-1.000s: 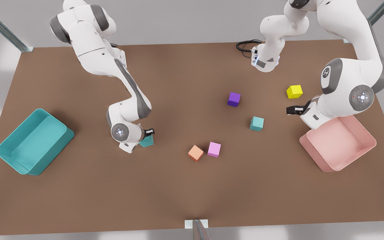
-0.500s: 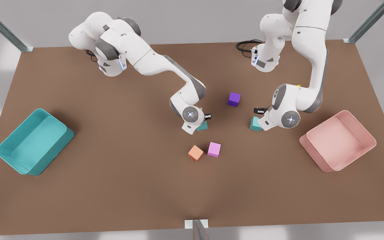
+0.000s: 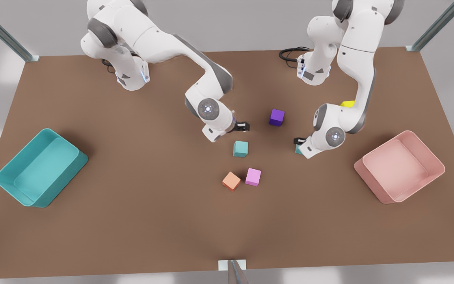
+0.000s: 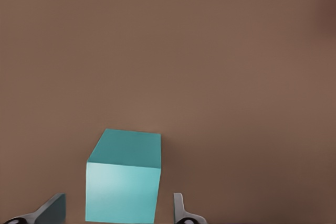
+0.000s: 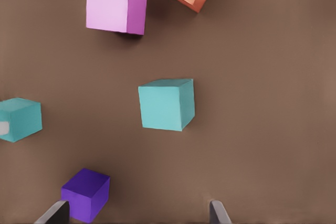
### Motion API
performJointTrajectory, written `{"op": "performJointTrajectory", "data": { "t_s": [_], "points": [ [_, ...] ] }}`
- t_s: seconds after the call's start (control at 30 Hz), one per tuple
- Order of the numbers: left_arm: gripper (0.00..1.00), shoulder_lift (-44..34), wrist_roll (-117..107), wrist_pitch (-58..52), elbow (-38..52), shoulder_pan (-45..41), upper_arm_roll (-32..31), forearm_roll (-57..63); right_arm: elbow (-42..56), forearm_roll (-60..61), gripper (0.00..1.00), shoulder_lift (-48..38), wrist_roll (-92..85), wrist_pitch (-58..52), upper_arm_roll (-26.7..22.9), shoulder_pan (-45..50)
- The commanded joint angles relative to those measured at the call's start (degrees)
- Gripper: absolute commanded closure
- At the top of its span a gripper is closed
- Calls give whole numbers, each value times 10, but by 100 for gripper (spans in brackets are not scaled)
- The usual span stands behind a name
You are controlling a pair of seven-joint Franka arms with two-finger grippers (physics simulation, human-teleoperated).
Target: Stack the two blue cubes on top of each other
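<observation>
Brown table point(image 3: 132, 221); teal bin point(image 3: 14, 181) and pink bin point(image 3: 428, 185) empty; left gripper point(image 4: 119, 219) and right gripper point(image 5: 137, 216) fingers wide.

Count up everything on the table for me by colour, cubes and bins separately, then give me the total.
Teal cubes: 2
Purple cube: 1
Pink cube: 1
Orange cube: 1
Yellow cube, partly hidden behind an arm: 1
Teal bin: 1
Pink bin: 1
Total: 8

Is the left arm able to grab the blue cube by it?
Probably yes. The left gripper is open with the blue cube between its fingers, a gap each side. The right gripper hovers near the other cube.
</observation>
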Motion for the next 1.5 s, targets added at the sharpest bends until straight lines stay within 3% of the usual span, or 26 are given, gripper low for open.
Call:
{"op": "performJointTrajectory", "data": {
  "t_s": [0.0, 0.1, 0.13, 0.2, 0.33, 0.4, 0.43, 0.53, 0.67, 0.73, 0.83, 0.9, 0.93, 0.97, 1.07, 1.13, 1.23, 1.47],
  "points": [
    [0, 10, 10, 39, -5, -1, 0, 1, -30, -38, 0, -79, -31, -152, 1, -80],
    [0, 19, 10, 40, -9, -3, 0, 1, -25, -144, 0, -112, -122, -246, -39, -133],
    [0, 25, 10, 40, -9, -4, 1, 2, -25, -156, 0, -113, -211, -279, -112, -138],
    [0, 33, 10, 44, -14, -3, 1, 2, -18, -233, 0, -120, -364, -323, -175, -152],
    [0, 44, 10, 63, -25, -3, 1, 2, -17, -262, 0, -206, -471, -372, -175, -176],
    [45, 44, 9, 67, -25, -5, 1, 2, -14, -260, 0, -217, -475, -373, -175, -175],
    [54, 44, 8, 67, -25, -5, 1, 2, -5, -254, 0, -209, -477, -372, -174, -175],
    [54, 42, 15, 63, -11, -7, 2, 2, 32, -252, 0, -196, -530, -373, -166, -170],
    [51, -32, 6, -58, 49, -16, 6, 4, 37, -250, 0, -183, -530, -373, -167, -171],
    [51, 8, -102, -135, 154, -41, -14, 7, 39, -250, 0, -182, -530, -367, -167, -172],
    [51, 62, -288, -168, 269, -162, -15, -31, 37, -250, 0, -183, -532, -367, -170, -174],
    [50, 119, -342, -192, 352, -205, -25, -42, 38, -250, 0, -182, -532, -362, -170, -174],
    [50, 170, -374, -193, 434, -228, -26, -40, 37, -250, 0, -182, -532, -362, -170, -174],
    [50, 193, -392, -191, 451, -243, -25, -39, 38, -250, 0, -180, -532, -362, -170, -174],
    [50, 211, -392, -193, 448, -239, -26, -43, 55, -250, 0, -165, -529, -366, -168, -173],
    [50, 181, -391, -220, 397, -238, -31, -43, 59, -250, 0, -164, -511, -369, -166, -169],
    [50, 175, -393, -255, 391, -240, -32, -44, 59, -256, 0, -160, -488, -372, -164, -164],
    [48, 195, -393, -206, 390, -240, -47, -44, 62, -257, 0, -155, -490, -374, -164, -164]
  ]
}}
